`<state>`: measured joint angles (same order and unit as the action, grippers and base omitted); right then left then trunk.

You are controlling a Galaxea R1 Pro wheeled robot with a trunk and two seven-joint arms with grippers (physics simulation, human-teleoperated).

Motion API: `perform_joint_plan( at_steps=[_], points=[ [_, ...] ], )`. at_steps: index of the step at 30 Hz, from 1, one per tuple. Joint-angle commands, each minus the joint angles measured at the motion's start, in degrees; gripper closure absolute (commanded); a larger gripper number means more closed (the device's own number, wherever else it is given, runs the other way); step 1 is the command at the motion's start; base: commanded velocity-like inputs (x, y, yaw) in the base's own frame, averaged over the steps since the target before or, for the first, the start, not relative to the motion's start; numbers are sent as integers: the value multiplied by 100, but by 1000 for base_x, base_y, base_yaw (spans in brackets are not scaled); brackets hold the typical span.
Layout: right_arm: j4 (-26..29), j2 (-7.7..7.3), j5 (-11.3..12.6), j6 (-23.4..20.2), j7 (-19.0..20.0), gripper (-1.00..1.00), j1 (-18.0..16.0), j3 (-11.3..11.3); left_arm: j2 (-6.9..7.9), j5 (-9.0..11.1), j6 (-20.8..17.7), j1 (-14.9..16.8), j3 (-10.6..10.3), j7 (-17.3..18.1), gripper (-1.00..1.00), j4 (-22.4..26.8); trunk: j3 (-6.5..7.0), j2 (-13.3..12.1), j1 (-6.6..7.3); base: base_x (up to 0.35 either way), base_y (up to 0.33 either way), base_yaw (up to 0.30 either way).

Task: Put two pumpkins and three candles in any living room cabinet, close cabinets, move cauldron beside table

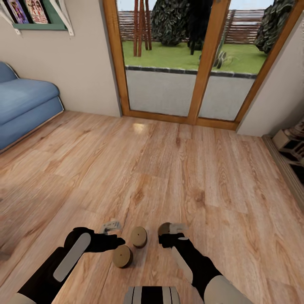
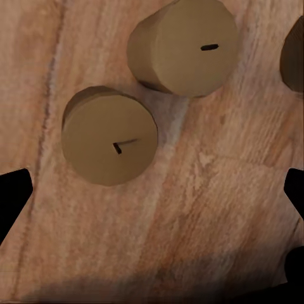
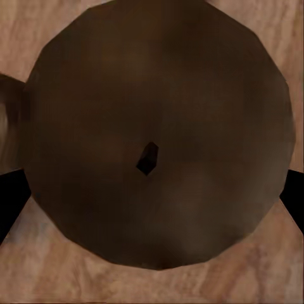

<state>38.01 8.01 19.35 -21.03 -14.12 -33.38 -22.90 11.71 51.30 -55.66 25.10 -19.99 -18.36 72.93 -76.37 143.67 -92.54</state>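
Note:
Three candles stand on the wood floor just in front of me. The nearest candle (image 1: 122, 256) and the middle candle (image 1: 139, 237) sit between my two hands. My left gripper (image 1: 112, 226) hangs open above the floor just left of them; its wrist view shows two candles (image 2: 111, 136) (image 2: 183, 44) ahead of the dark fingertips (image 2: 12, 199), with nothing between the jaws. My right gripper (image 1: 175, 228) has its fingers around the third candle (image 1: 164, 228), whose round top and wick (image 3: 158, 133) lie between the fingertips (image 3: 294, 196). Pumpkins, cabinet and cauldron are out of view.
A blue sofa (image 1: 21, 101) stands at the left wall under a green shelf (image 1: 38, 19). A wood-framed glass door (image 1: 198, 63) faces the garden. A grey furnishing with a dark base (image 1: 291, 145) lines the right edge. Open floor lies ahead.

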Motion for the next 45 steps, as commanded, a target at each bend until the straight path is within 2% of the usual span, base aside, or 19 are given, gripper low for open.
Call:
perform_joint_plan(
  at_steps=[1,3,4,5,8,12,22,24,28,30,33,36,41,45],
  points=[
    [343,-8,45,-347,-85,100,-2,8,6,57,8,4,-11,-61,-100,-54,18,0,3,0,0,0],
    [865,-12,44,-754,-161,100,-2,134,6,49,41,4,-14,-61,-100,-104,63,-3,8,0,0,0],
    [1212,-13,43,-968,-229,100,-2,268,3,38,68,4,-17,-62,-100,-122,85,-4,11,0,0,0],
    [1691,-16,41,-1222,-309,100,-2,503,-1,-8,109,4,-20,-62,-100,-142,107,-5,14,0,0,0],
    [2319,-16,36,-1613,-370,100,-2,808,-14,-181,178,4,-22,-62,-100,-195,173,-9,21,0,0,0],
    [2760,-18,40,-1892,-393,100,0,958,-31,-393,324,4,-22,-57,-100,-324,262,-15,32,0,0,0],
    [2841,5,57,-1889,-371,100,16,983,1,-536,749,4,-31,-64,-100,-636,484,-28,57,0,0,0],
    [2874,-7,55,-1888,-369,100,16,982,-10,-669,855,5,-31,-63,-100,-744,528,-31,63,0,0,0],
    [2925,-25,56,-1896,-364,100,16,981,-82,-1222,1385,10,-47,-58,-100,-1115,616,-36,73,0,0,0],
    [2935,-27,57,-1925,-361,100,16,981,-171,-1358,1654,12,-59,-55,-100,-1265,616,-36,73,0,0,0],
    [2938,-21,59,-1942,-357,100,16,981,-221,-1408,1874,12,-95,-54,-100,-1337,616,-36,73,0,0,0],
    [2939,-20,60,-1947,-356,100,16,981,-236,-1423,1939,12,-109,-53,-100,-1382,616,-36,73,0,0,0],
    [2973,-27,60,-1966,-355,100,16,981,-271,-1430,1968,12,-118,-60,-100,-1410,506,-29,60,0,0,0],
    [3310,-28,62,-1991,-355,100,33,981,-279,-1425,1971,12,-114,-62,-100,-1420,417,-24,50,0,0,0]
  ],
)
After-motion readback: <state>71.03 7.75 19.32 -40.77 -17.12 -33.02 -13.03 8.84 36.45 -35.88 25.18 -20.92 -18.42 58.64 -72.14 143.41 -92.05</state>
